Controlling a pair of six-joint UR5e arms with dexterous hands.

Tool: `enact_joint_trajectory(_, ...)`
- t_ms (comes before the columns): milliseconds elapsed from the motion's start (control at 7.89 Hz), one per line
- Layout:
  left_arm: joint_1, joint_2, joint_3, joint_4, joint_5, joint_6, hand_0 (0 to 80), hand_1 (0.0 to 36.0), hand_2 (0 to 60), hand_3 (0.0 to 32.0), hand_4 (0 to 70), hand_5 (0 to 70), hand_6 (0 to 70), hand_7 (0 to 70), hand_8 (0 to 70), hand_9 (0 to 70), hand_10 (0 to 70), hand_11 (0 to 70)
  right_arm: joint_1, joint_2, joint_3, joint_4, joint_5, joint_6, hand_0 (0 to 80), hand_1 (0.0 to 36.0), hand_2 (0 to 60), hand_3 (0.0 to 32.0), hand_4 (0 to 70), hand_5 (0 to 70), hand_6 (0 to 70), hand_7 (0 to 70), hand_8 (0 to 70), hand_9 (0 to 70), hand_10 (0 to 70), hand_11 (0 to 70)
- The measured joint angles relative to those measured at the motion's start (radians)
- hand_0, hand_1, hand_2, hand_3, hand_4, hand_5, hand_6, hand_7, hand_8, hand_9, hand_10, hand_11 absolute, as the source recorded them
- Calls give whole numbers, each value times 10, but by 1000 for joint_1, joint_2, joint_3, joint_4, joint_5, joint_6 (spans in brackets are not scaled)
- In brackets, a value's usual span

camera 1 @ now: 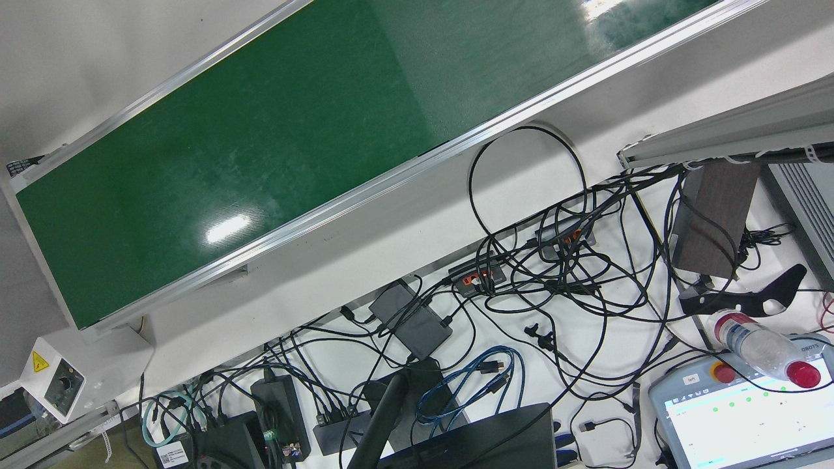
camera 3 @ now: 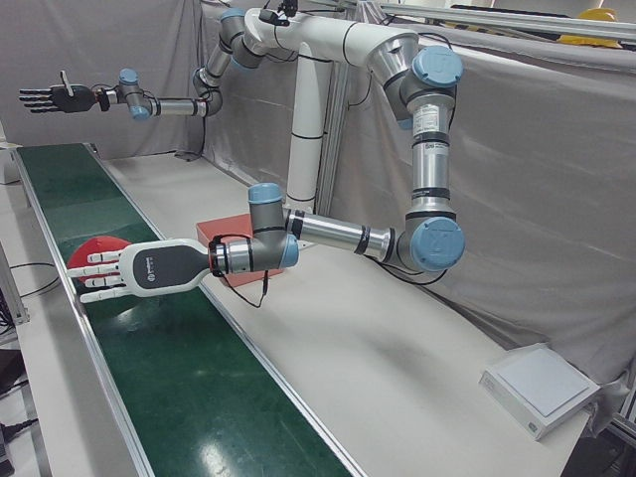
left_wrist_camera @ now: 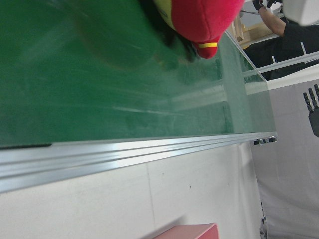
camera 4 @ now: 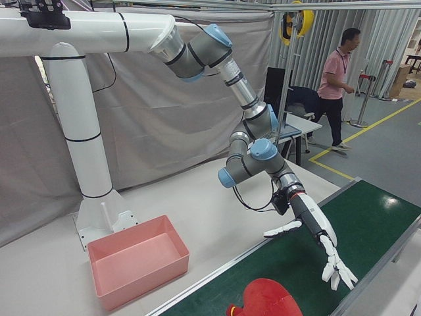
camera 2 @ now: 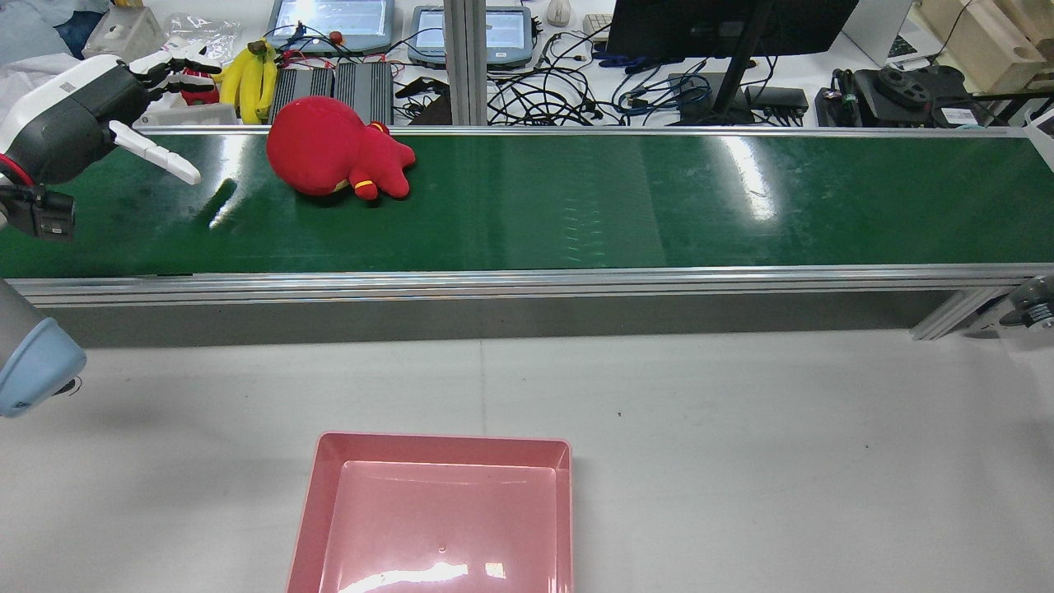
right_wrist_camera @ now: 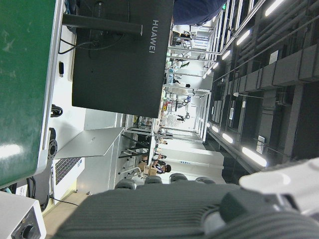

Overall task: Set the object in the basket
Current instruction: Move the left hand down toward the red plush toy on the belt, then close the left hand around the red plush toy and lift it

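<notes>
Red plush toy on belt | pink basket bare | left hand spread

Bright overhead lamps are throwing white glare patches across the green belt and the pink basket floor in front of me. My left hand camera is showing part of the red plush toy, while my right hand camera is catching ceiling light strips glowing against dim rafters.

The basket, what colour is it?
Pink basket; the rear view shows it best.
</notes>
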Motion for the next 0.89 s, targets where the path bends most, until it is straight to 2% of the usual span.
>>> enact_joint_trajectory(127,2,-24,5,22,0,15,593,87,0,0,137,274,60,51,135,208,0,0,0,0,0,0,0,0,0,0,0,0,0,0,0,0,0,0,0,0)
enact_joint_trajectory(887,7,-114,81,71,1,80,583,86,0,0,136,267,61,50,134,206,0,0,0,0,0,0,0,0,0,0,0,0,0,0,0,0,0,0,0,0)
